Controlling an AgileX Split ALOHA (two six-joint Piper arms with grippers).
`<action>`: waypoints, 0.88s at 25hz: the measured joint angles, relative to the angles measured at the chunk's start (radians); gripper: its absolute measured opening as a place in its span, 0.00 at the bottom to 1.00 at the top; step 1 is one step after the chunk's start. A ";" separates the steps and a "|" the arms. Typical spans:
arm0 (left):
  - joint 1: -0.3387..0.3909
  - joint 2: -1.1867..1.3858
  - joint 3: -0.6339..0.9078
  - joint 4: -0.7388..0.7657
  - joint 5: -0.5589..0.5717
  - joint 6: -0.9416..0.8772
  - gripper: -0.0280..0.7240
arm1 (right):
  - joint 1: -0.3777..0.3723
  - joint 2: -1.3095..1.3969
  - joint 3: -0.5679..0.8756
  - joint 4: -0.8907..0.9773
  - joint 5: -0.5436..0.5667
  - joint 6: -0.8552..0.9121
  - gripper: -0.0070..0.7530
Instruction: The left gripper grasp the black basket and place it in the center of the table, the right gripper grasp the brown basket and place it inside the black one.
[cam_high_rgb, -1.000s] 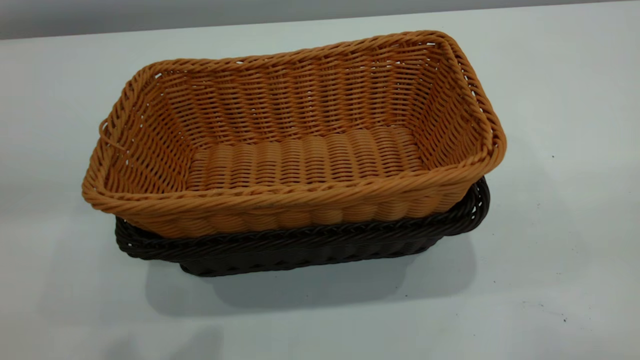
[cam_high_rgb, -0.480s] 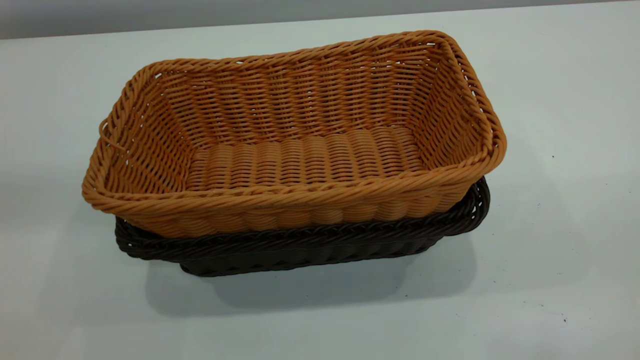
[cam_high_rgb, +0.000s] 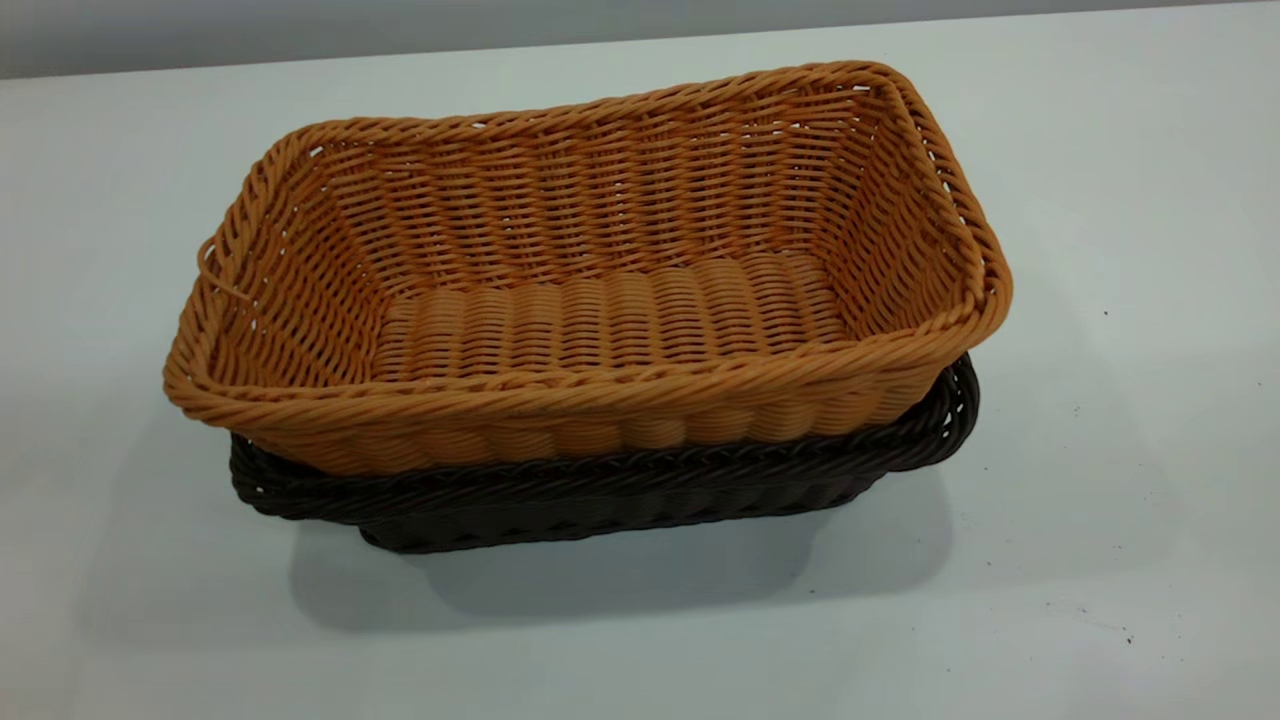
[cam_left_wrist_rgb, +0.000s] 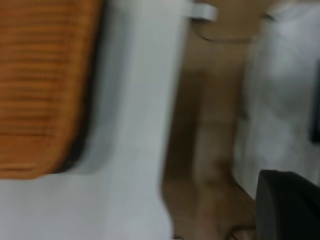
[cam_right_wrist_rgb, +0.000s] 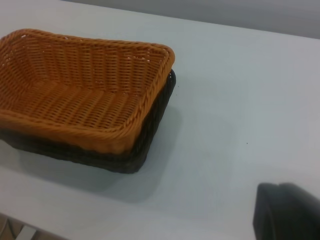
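Brown basket (cam_high_rgb: 600, 300) sits nested inside the black basket (cam_high_rgb: 600, 500) mid-table (cam_high_rgb: 1100, 550); job looks done; neither gripper's opening is visible, so I cannot tell.

The brown basket (cam_high_rgb: 590, 290) sits inside the black basket (cam_high_rgb: 620, 495) and hides its interior and most of its walls; only the dark rim and a strip of lower wall show. In the left wrist view everything is blurred, and the brown basket is cut off by the picture's edge. One finger of each claw can be made out.
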 joint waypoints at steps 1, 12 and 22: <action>0.000 -0.029 0.026 -0.046 0.000 0.054 0.04 | 0.000 0.000 0.000 0.001 0.000 0.000 0.02; 0.000 -0.345 0.235 -0.253 0.002 0.316 0.04 | 0.000 0.000 -0.001 0.001 0.000 0.000 0.02; 0.000 -0.623 0.237 -0.247 0.001 0.312 0.04 | 0.000 0.000 -0.001 0.003 0.000 0.000 0.02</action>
